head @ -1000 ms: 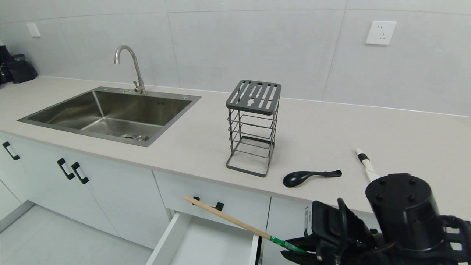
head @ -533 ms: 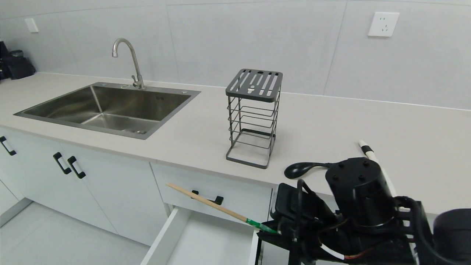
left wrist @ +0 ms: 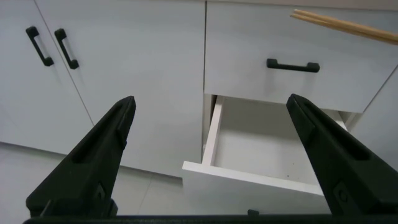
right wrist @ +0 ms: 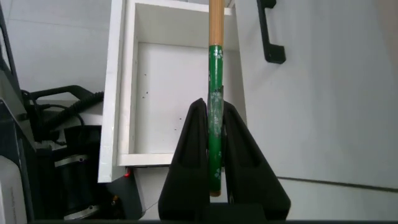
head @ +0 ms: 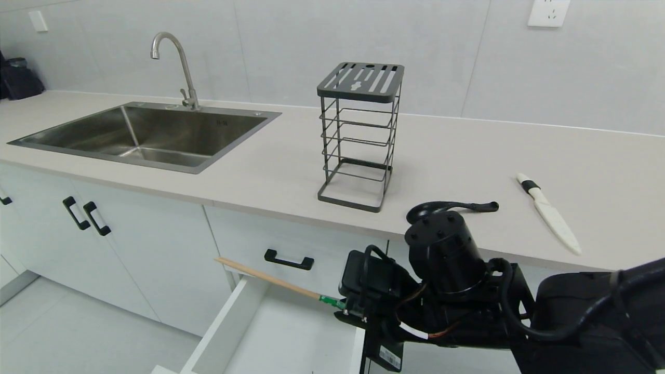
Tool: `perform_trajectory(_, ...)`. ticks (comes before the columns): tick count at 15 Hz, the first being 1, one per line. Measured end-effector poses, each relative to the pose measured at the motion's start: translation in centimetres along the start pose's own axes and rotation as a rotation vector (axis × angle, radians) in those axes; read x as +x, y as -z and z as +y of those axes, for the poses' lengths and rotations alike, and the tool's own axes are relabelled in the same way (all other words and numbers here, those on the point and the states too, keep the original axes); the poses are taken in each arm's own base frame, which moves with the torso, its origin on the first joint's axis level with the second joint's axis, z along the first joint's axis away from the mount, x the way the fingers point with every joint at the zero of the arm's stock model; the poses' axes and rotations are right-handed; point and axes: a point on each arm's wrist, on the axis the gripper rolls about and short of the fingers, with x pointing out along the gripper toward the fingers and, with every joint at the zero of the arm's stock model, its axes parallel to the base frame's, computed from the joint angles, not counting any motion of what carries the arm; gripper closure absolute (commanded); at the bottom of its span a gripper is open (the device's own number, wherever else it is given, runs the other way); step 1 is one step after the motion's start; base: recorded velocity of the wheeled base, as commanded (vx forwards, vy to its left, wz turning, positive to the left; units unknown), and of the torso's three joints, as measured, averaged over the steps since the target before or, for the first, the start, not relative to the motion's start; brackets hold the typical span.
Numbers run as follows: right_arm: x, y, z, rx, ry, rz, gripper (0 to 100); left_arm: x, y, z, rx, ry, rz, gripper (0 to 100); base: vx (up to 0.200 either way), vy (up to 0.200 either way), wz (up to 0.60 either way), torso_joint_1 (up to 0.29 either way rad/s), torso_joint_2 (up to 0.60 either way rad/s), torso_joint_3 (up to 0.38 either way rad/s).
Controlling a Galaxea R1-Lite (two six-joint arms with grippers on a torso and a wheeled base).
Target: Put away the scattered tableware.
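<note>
Bright, diffuse light; soft sheen on the sink (head: 171,127) walls; the rack (head: 358,135) casts a faint shadow on the countertop (head: 457,171).

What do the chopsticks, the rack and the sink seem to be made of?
Chopsticks: probably wood or bamboo, judging by the matt tan shaft; the held end looks painted green, with a pale flower pattern.
Rack: likely metal, with thin straight wire bars, a slotted top plate and a dark matt coating.
Sink: apparently stainless steel, with a brushed grey sheen and soft reflections.
</note>
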Motion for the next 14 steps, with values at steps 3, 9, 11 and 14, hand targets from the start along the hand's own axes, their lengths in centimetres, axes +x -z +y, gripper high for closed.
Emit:
perform_trajectory(3, 0.6, -0.1, 0.0, -0.003, -0.001, 0.002, 100, 0.0, 0.0, 0.0, 0.000, 0.000, 0.000, 0, 0.000, 0.000, 0.00, -0.098, 0.18, 0.085)
perform_trajectory(9, 2.1, -0.3, -0.4, -0.001, -0.006, 0.014, 100, 0.0, 0.0, 0.0, 0.000, 0.000, 0.002, 0, 0.000, 0.000, 0.00, -0.137, 0.25, 0.114)
perform_trajectory(11, 2.6, -0.1, -0.5, -0.001, -0.011, 0.024, 100, 0.0, 0.0, 0.0, 0.000, 0.000, 0.000, 0, 0.000, 0.000, 0.00, -0.063, 0.09, 0.039)
perform_trajectory(14, 3.2, -0.2, -0.6, -0.002, -0.012, 0.025, 100, 0.0, 0.0, 0.0, 0.000, 0.000, 0.000, 0, 0.000, 0.000, 0.00, -0.175, 0.25, 0.123)
